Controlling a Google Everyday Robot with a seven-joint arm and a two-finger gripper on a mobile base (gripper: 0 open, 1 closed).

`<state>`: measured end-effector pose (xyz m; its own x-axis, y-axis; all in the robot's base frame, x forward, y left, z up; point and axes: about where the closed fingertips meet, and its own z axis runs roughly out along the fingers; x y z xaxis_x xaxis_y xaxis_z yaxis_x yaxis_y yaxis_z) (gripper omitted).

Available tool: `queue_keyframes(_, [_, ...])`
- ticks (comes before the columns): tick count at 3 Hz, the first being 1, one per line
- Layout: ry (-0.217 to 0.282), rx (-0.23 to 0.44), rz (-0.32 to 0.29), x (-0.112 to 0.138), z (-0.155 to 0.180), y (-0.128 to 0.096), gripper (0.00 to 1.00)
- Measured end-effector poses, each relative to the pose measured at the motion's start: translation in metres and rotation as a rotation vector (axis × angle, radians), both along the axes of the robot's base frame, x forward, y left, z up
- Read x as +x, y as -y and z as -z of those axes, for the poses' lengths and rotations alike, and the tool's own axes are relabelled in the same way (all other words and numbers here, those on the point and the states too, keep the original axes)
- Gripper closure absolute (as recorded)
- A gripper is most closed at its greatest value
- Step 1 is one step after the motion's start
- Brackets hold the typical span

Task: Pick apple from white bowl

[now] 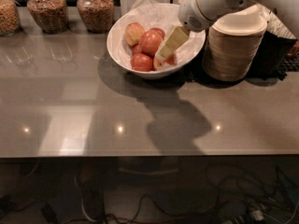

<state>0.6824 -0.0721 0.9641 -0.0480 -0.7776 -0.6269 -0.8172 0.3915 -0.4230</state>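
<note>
The white bowl [122, 54], lined with crinkled white paper, stands at the back middle of the grey counter. It holds several apples. The largest red apple [150, 42] lies in the middle, a paler yellow-orange one [134, 32] behind it on the left, and a smaller dark red one [141, 62] in front. My gripper [163, 54] reaches over the bowl from the upper right. Its cream-coloured finger [172, 42] lies just right of the big apple and covers part of another apple at the right of the bowl.
Three glass jars of grain [46, 9] stand at the back left. A stack of beige disposable bowls [232, 50] stands right of the white bowl, with a dark container [273, 55] beyond it. The counter's front edge [149, 153] runs across; cables lie on the floor below.
</note>
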Motion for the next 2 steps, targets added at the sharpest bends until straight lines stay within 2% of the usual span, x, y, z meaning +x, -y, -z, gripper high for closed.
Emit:
queue_keyframes(1, [0.016,0.022,0.001,-0.001,0.002,-0.005,0.0])
queue_keyframes(2, [0.047,0.086,0.009,0.001,0.004,-0.019,0.0])
